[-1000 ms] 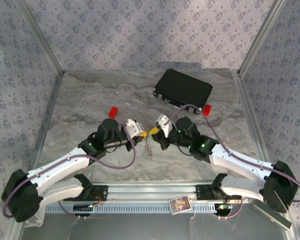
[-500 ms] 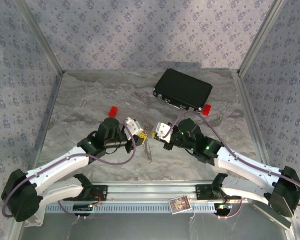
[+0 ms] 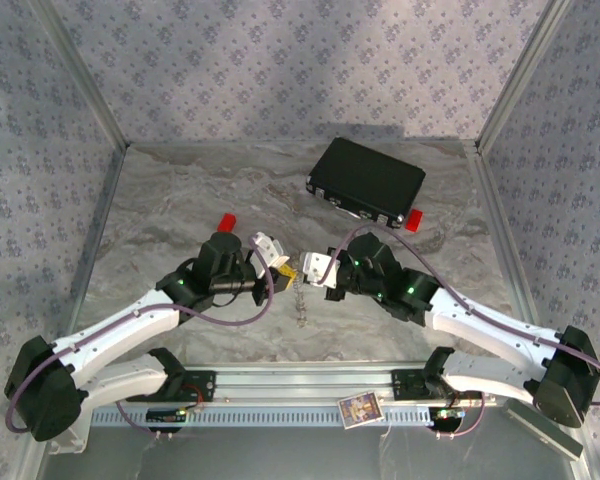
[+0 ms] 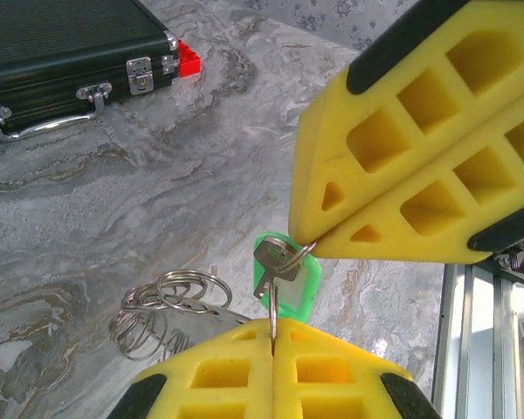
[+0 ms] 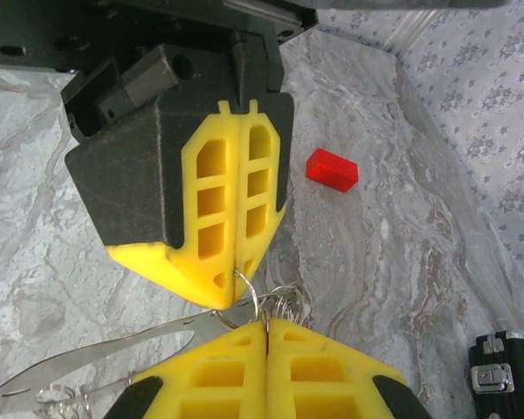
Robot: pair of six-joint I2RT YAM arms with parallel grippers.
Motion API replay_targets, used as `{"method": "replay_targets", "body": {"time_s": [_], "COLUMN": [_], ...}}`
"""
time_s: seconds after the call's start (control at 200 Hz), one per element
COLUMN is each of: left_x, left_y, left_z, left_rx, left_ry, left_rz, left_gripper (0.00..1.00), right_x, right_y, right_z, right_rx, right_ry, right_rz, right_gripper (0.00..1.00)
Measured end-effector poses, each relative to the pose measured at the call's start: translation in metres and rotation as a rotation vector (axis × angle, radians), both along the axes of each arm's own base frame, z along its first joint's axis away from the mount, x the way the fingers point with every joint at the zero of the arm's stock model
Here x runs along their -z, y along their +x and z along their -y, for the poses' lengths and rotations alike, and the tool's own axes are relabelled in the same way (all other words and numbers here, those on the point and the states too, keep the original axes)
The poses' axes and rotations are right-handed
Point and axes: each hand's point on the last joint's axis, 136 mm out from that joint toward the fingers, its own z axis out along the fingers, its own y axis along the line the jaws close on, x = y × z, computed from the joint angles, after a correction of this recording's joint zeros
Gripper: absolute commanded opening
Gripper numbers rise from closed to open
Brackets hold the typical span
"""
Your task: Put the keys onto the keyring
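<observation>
In the middle of the top view, the left hand (image 3: 285, 266) and right hand (image 3: 308, 270) are both closed tip to tip, pinching the keyring (image 4: 162, 307) where the green key (image 4: 284, 279) hangs, seemingly threaded on; any other key is left.

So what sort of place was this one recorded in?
Most likely a purpose-built robot test cell, not a home or shop: patterned walls on aluminium posts box in a marble-look tabletop, with the left arm and right arm bolted to a rail at its near edge.
</observation>
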Motion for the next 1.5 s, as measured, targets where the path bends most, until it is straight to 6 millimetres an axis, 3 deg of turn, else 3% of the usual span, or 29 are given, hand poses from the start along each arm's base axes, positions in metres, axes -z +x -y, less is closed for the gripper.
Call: {"method": "replay_targets", "body": {"time_s": [0.51, 0.884, 1.499], "left_x": [0.0, 0.0, 0.0], "left_y": [0.0, 0.001, 0.001], "left_z": [0.0, 0.0, 0.0], "left_rx": [-0.001, -0.003, -0.005], "left_ry": [0.0, 0.0, -0.001], "left_rz": [0.0, 0.002, -0.001], "left_gripper": [0.0, 0.0, 0.0], "right_x": [0.006, -0.006, -0.002], "right_y": [-0.002, 0.004, 0.001], "right_z": [-0.002, 0.001, -0.002], "right_rx": [0.004, 0.04, 0.022], "right_ry": [-0.024, 0.009, 0.003], "right_rz": [-0.002, 0.044, 0.032], "right_gripper": [0.0, 0.0, 0.0]}}
